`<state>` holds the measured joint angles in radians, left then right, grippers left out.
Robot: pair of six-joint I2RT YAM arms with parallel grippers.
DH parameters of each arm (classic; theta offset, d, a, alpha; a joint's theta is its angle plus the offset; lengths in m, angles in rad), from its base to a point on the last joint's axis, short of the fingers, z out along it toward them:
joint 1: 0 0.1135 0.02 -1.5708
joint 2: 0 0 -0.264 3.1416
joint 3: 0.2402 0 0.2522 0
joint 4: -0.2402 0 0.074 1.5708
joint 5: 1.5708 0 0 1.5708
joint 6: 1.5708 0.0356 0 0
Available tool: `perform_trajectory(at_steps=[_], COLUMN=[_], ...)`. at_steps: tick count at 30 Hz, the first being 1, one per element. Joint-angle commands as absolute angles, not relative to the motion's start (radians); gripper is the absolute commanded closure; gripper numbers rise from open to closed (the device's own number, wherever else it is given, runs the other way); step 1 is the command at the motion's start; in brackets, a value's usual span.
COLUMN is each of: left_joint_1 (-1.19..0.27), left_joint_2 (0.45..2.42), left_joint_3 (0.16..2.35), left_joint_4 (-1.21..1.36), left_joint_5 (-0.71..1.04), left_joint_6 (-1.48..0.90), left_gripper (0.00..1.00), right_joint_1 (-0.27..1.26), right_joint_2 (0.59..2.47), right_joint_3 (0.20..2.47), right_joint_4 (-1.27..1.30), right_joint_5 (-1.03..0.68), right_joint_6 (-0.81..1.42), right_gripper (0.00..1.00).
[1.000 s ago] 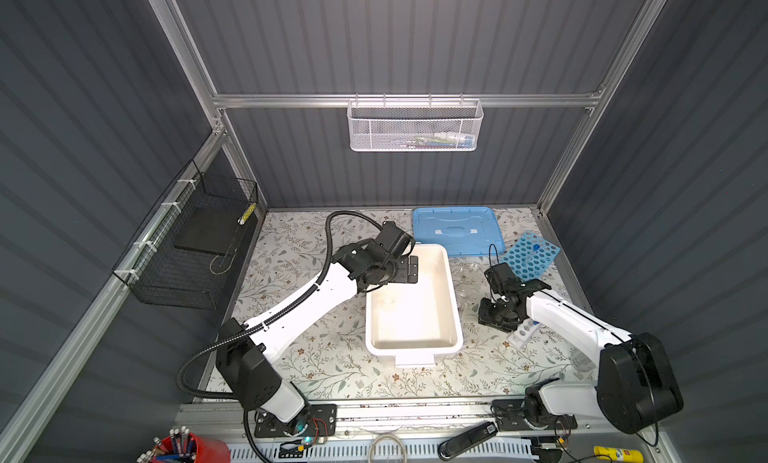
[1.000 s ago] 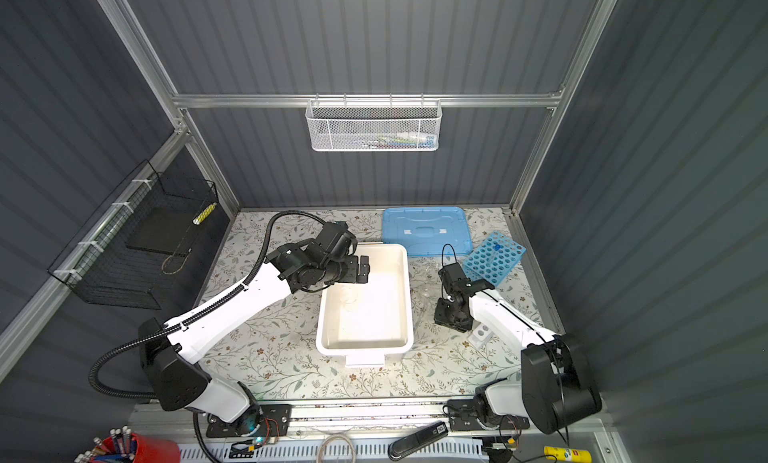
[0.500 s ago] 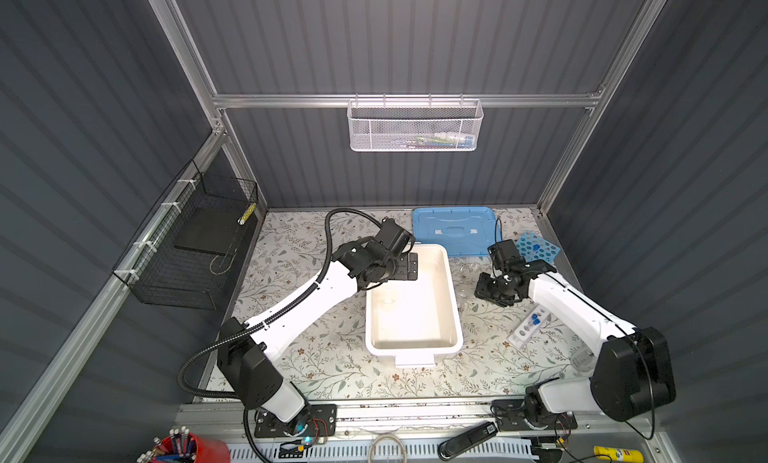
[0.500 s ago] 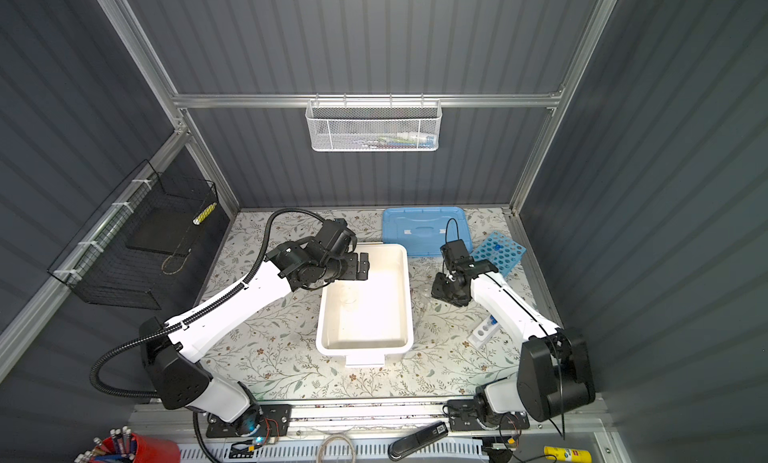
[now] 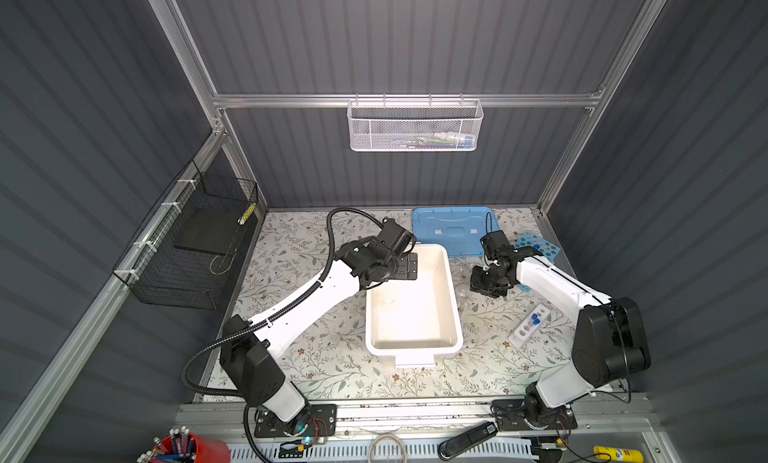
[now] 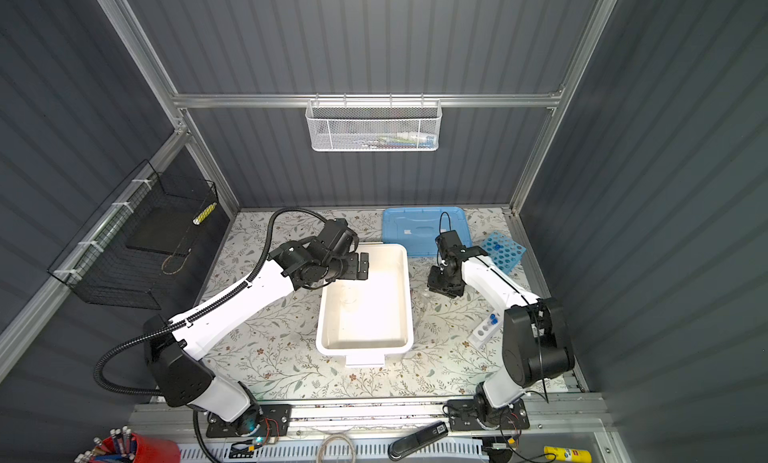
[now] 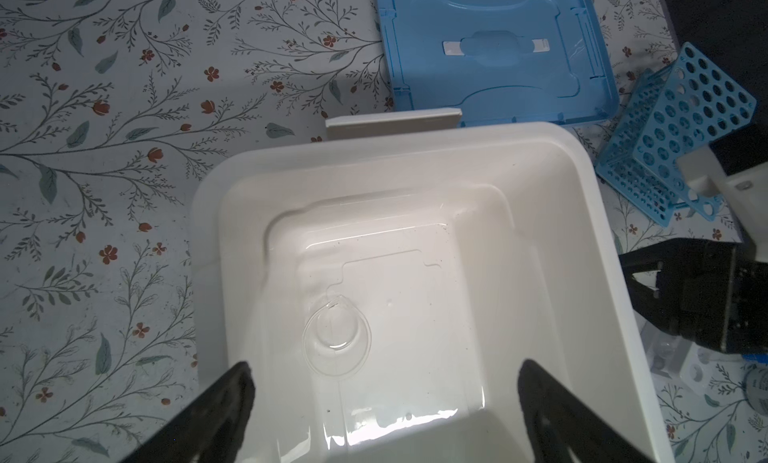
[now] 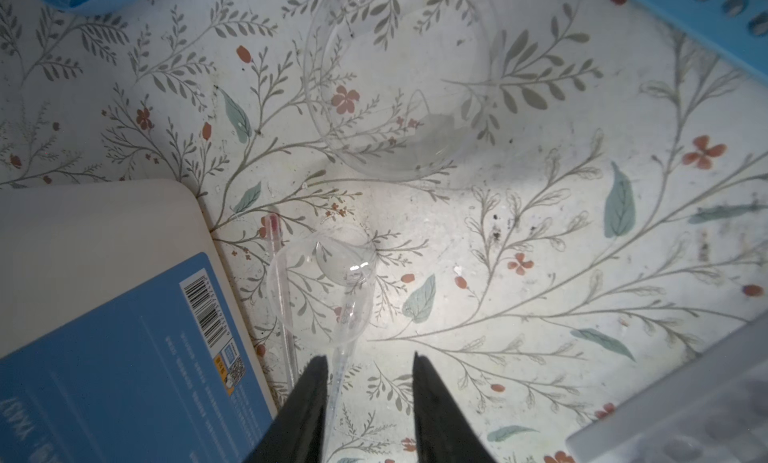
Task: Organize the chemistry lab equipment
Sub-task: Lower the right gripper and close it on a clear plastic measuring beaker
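With the tub (image 5: 413, 348) as dial centre and twelve toward the back wall (image 5: 395, 178): the lid (image 5: 449, 228) lies at one, just behind; the many-holed rack (image 5: 540, 247) at two; the small tube rack (image 5: 528, 326) at four; flask (image 8: 328, 282), rod (image 8: 282, 290) and wide beaker (image 8: 399, 87) at three, on the table (image 5: 316, 348); a small beaker (image 7: 336, 340) sits in the tub.

My two black fingers (image 7: 220, 415) stand wide apart, holding nothing, above the white tub (image 7: 415, 145). A small clear beaker (image 7: 336, 340) sits on the tub's floor just ahead of me, near eleven o'clock. Beyond the far rim, at one o'clock, lies the blue lid (image 7: 490, 54). The sky-blue rack (image 7: 681, 124) is just beside it at two, and the other arm (image 7: 731, 199) is at three.
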<state>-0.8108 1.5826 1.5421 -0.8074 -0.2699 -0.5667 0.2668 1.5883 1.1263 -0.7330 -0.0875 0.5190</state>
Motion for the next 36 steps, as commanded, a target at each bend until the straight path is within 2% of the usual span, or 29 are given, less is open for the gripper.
perform_trajectory(at_steps=[1,30,36], left_joint_1=[-0.813,-0.813,-0.811], left_joint_2=[1.601,1.582,1.582], left_joint_3=[1.575,1.552,1.555], left_joint_4=[-0.819,-0.810,-0.818], left_joint_5=[-0.279,-0.274,-0.273], left_joint_6=[-0.544,-0.542,-0.537], left_gripper=[0.00,0.01,0.01], right_joint_1=[0.270,0.296,0.296], right_joint_2=[1.610,1.798,1.811], right_joint_3=[1.150,1.221,1.209], right_joint_4=[-0.754,-0.732,-0.715], right_joint_5=[-0.103,-0.049,-0.036], right_joint_6=[0.501,0.486,0.491], right_gripper=[0.63,0.73,0.78])
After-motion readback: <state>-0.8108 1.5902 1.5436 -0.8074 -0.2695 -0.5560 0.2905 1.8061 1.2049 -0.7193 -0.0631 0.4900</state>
